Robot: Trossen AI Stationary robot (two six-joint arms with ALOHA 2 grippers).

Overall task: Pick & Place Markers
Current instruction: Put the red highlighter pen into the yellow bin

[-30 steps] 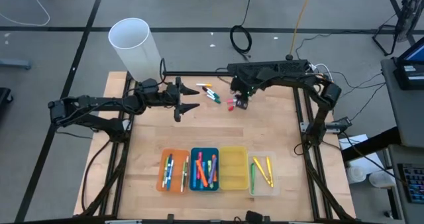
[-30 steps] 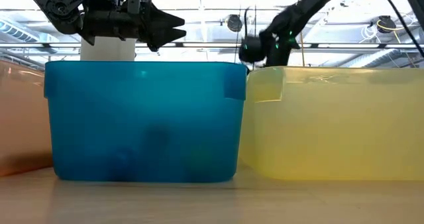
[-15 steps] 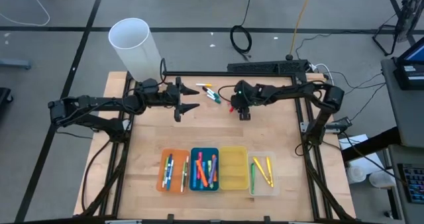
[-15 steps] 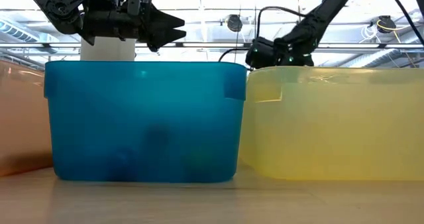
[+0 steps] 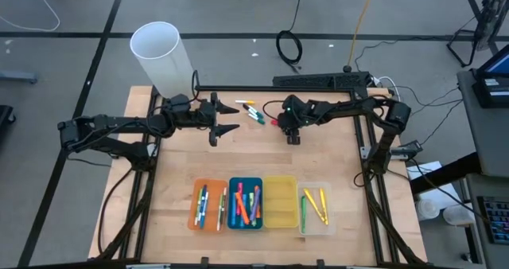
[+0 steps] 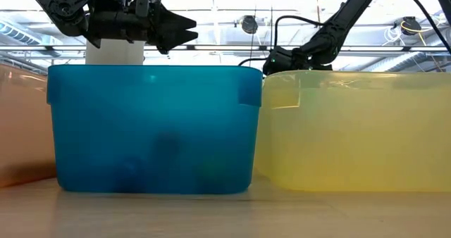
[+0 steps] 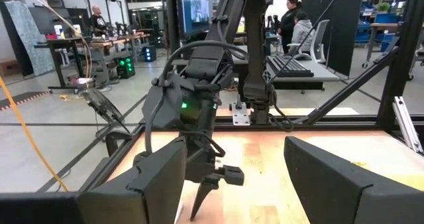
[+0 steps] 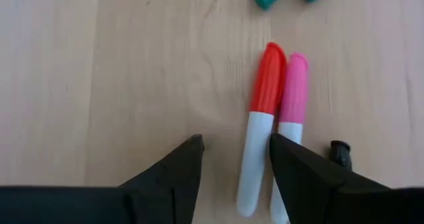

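R hand [image 8: 228, 164] open, astride red-capped marker [image 8: 255, 141] w/ pink one [image 8: 288, 118] touching; light, stiff, slick barrel, so pinch mid-body; L hand [image 5: 225, 119] open, idle over worktop [image 5: 318, 157].

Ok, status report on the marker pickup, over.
Right gripper open, low over red marker. Pink marker touching alongside. Left gripper open, waiting.

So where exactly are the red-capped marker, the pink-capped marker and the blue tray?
red-capped marker [image 8: 267, 78], right wrist view, on its red cap.
pink-capped marker [image 8: 295, 88], right wrist view, on its pink cap.
blue tray [image 6: 151, 129], low view, on its front wall.
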